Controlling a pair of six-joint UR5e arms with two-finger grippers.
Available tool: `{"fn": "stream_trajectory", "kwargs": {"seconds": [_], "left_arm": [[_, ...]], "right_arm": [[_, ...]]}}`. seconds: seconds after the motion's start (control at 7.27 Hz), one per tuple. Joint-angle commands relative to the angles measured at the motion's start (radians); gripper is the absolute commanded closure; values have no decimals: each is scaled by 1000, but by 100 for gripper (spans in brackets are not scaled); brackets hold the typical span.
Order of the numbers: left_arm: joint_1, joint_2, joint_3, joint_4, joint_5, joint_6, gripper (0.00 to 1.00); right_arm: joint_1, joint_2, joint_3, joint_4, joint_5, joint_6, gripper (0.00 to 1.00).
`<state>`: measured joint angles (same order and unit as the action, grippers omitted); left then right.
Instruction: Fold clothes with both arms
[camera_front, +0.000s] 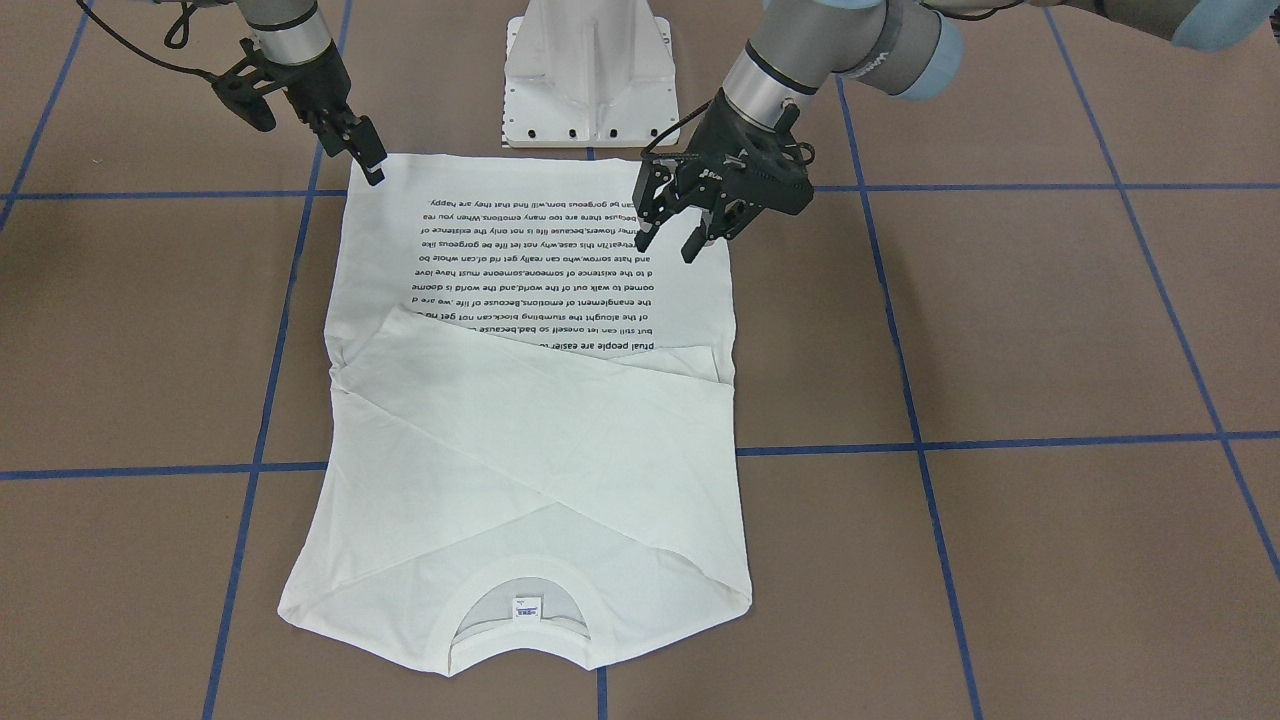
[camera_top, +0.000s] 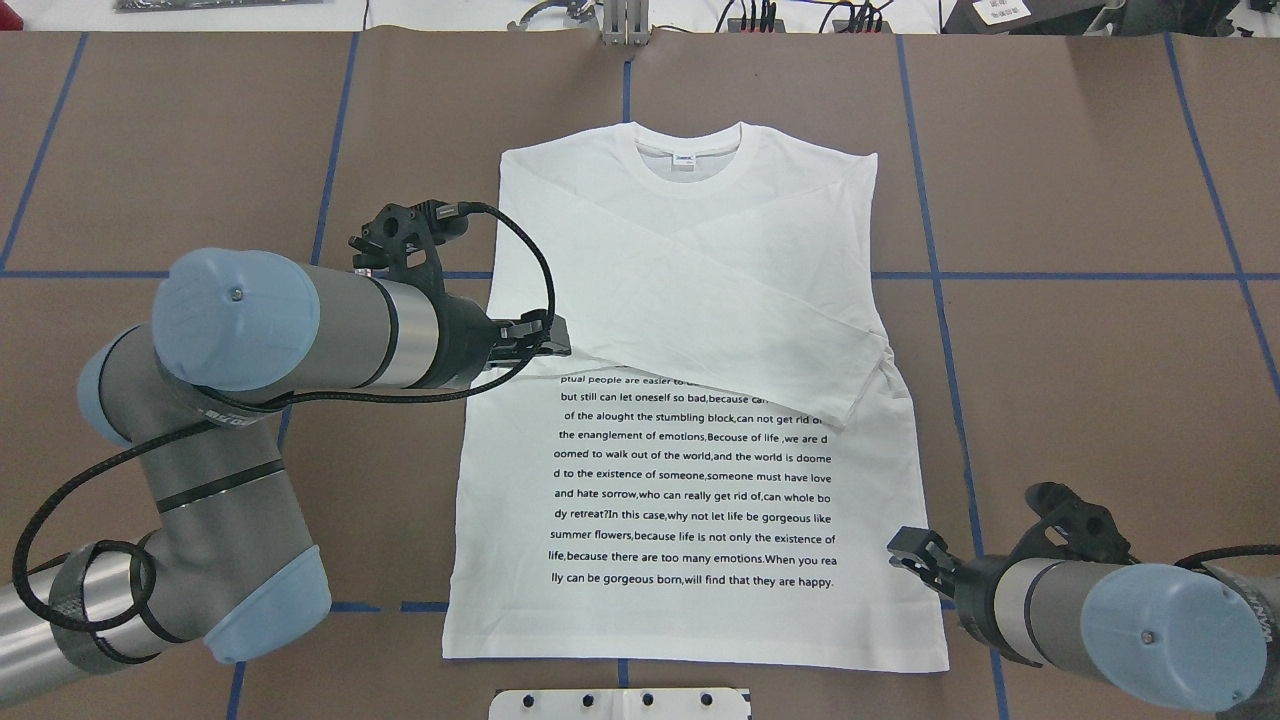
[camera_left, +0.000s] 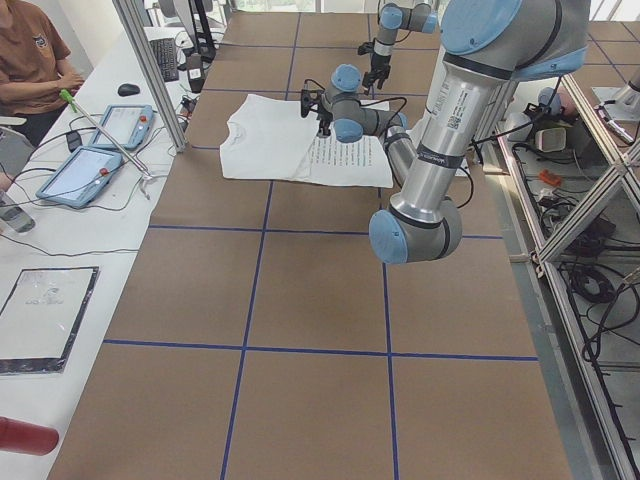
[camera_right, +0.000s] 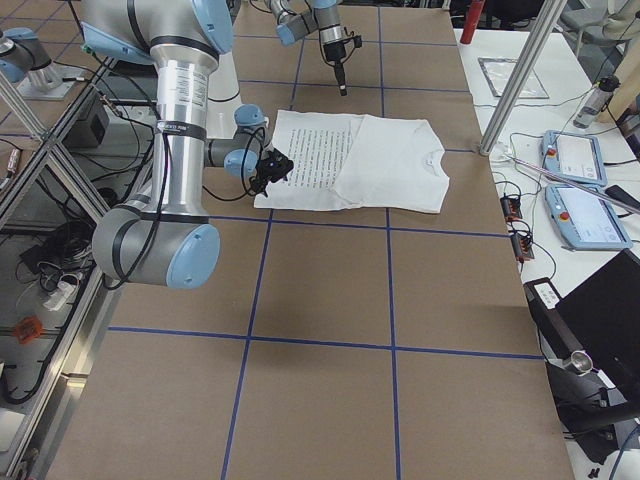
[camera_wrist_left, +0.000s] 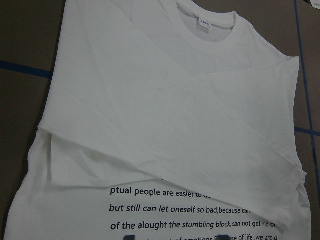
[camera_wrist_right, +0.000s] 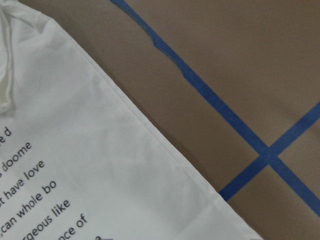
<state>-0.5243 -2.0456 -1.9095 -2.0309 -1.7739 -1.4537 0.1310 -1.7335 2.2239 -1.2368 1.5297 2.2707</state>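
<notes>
Shirt: I see the white T-shirt (camera_top: 700, 480) flat on the brown table (camera_top: 1080, 380), words up, neck far from the robot.
Sleeves: both sleeves (camera_top: 720, 300) lie crossed over the chest.
Left hand: the left gripper (camera_front: 668, 243) hangs over the shirt's left side, fingers wide apart, holding nothing.
Right hand: the right gripper (camera_top: 915, 552) is at the bottom right corner, fingers apart. I cannot tell if it touches the cloth.
</notes>
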Motion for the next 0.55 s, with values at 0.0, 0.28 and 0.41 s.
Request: {"fn": "stream_trajectory", "kwargs": {"seconds": [0.0, 0.28, 0.41], "left_arm": [[1, -2, -2, 0, 2, -5, 34], [1, -4, -8, 0, 4, -7, 33], [3, -5, -8, 0, 4, -8, 32]], "right_arm": [[-39, -1, -29, -6, -14, 96, 8], [-69, 2, -70, -7, -16, 96, 12], [-76, 0, -69, -6, -10, 98, 14]]}}
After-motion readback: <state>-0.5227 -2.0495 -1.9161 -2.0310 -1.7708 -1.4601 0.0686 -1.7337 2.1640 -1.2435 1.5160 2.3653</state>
